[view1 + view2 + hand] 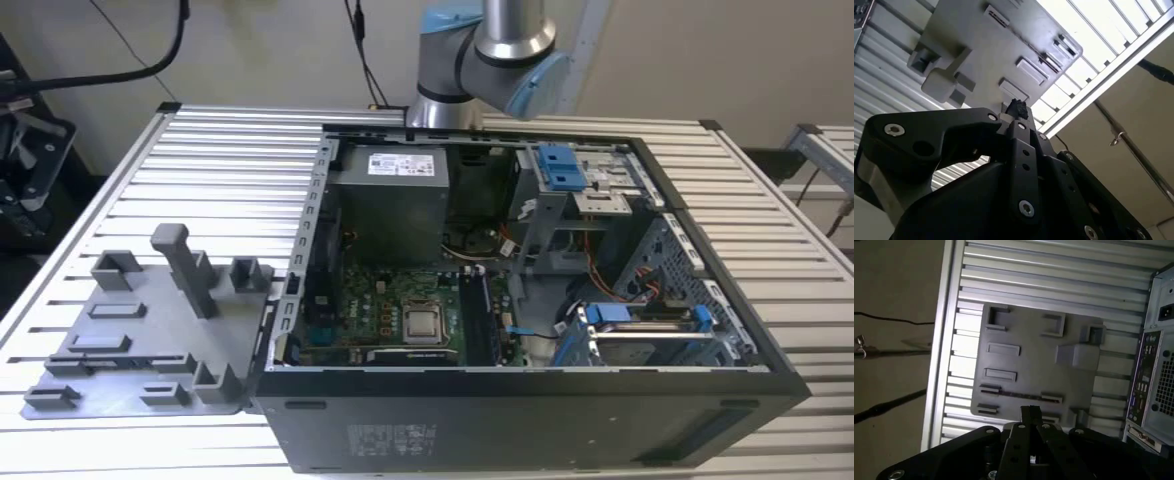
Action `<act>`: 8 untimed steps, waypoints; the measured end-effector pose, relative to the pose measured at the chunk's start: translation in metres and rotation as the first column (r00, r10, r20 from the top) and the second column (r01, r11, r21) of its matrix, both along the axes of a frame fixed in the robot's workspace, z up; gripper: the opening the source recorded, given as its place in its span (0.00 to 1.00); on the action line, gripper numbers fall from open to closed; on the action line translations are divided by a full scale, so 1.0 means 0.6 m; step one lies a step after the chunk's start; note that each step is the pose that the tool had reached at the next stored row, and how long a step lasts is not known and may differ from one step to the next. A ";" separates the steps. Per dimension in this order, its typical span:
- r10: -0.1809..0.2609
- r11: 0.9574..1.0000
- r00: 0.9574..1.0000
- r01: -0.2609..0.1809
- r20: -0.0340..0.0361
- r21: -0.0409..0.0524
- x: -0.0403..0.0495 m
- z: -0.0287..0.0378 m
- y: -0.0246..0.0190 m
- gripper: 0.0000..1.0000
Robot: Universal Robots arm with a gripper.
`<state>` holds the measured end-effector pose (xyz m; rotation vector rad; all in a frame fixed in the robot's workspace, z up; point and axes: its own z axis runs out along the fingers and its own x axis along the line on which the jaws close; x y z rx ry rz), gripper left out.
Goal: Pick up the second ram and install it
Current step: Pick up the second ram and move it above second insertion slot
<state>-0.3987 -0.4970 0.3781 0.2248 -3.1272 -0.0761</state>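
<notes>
your gripper points toward the grey holder tray, its claw pinched narrow and empty. on that tray the second ram seems to stand edge-on, a thin dark strip. i judge it light, stiff and fragile, so grip its upper edge mid-length.

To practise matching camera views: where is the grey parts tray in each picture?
Exterior view: grey parts tray, at the exterior view's left of the computer case.
Second wrist view: tray beyond the gripper.
First wrist view: tray beside the case's rear panel.
Shared landmark: the tray's tall post.
</notes>
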 end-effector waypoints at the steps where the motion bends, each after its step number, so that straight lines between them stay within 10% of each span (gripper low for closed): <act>1: 0.011 1.000 1.000 -0.011 0.000 -0.001 0.000 0.000 0.0000 0.11; 8: 0.103 0.995 0.995 -0.103 0.000 -0.006 0.000 0.000 -0.0001 0.11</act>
